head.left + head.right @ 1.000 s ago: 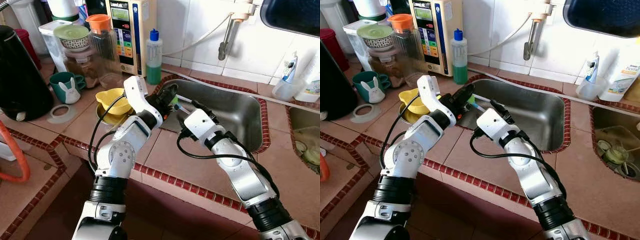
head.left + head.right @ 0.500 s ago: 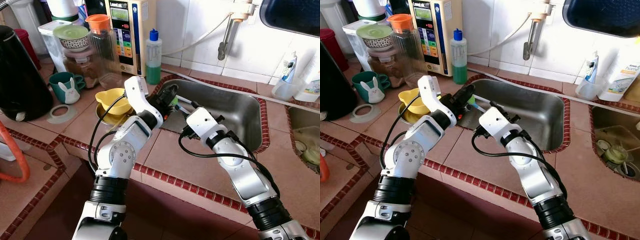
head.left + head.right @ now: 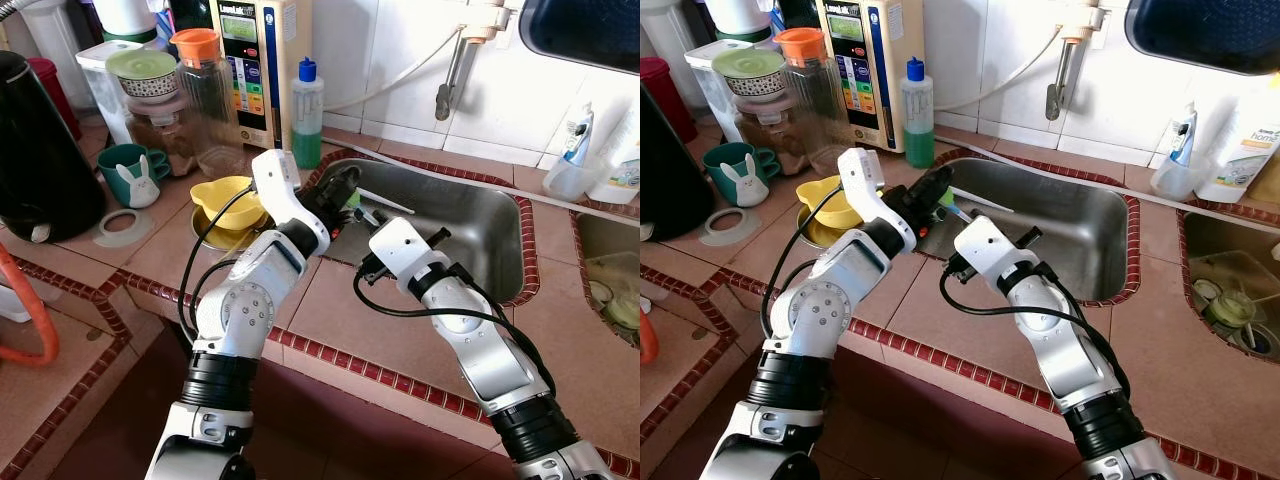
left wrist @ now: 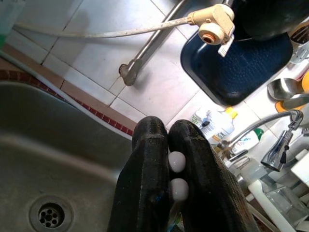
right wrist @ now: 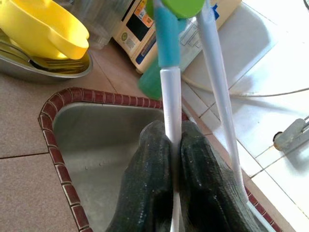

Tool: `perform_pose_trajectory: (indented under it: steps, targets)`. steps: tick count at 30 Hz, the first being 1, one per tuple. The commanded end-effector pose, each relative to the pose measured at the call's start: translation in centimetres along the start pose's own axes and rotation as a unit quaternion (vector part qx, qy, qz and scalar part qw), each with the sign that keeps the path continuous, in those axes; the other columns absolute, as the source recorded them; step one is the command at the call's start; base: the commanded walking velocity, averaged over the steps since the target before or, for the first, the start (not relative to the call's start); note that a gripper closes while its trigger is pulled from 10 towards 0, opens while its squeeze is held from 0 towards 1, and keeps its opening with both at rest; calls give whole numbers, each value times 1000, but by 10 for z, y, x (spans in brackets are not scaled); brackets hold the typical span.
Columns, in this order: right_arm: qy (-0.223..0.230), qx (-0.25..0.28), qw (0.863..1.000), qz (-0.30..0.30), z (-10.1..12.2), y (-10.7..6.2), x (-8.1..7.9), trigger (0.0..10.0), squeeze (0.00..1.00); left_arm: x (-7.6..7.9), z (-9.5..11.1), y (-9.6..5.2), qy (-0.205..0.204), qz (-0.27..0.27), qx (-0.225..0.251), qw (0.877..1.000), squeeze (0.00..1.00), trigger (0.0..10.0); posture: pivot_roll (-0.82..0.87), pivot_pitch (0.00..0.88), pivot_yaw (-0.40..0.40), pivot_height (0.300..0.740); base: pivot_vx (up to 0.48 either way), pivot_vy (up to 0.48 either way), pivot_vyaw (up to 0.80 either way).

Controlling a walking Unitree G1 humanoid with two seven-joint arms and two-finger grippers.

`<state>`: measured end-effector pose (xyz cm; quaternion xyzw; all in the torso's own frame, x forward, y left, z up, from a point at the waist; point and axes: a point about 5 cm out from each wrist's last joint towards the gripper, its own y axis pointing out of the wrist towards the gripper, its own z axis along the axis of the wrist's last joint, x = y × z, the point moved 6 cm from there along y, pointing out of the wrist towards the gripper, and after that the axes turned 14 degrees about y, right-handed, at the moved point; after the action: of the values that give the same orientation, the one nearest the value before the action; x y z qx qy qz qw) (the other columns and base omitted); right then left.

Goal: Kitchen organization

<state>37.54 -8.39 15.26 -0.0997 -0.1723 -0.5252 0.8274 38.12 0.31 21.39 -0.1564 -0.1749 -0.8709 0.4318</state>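
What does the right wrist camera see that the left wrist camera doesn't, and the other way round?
Right wrist view: the yellow bowl and the right end effector shut on one white stick. Left wrist view: the drain, the wall tap and the left end effector shut on round white tips. Both: the steel sink and white wall tiles.

- You've got a brushed-metal sink (image 3: 470, 225), dull sheen.
- Counter (image 3: 340, 310): matt tan tile w/ glossy red trim.
- Yellow bowl (image 5: 43, 29): smooth glossy plastic.
- Right gripper (image 5: 175, 159) fingers look rough, matt black.
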Motion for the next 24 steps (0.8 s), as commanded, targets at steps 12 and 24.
perform_pose_trajectory:
  steps: [12, 24]
  targets:
    - [-4, 9, 1000, -25, 5, 0, 16, 0, 0, 12, -30, 3, -37, 8, -39, 999, 1000, 10000, 54, 0, 21, 740, 0, 0, 0]
    - [-13, -7, 1000, -26, -5, -1, 18, 0, 0, 12, -33, 0, -36, 2, -43, 998, 1000, 10000, 57, 0, 19, 740, 0, 0, 0]
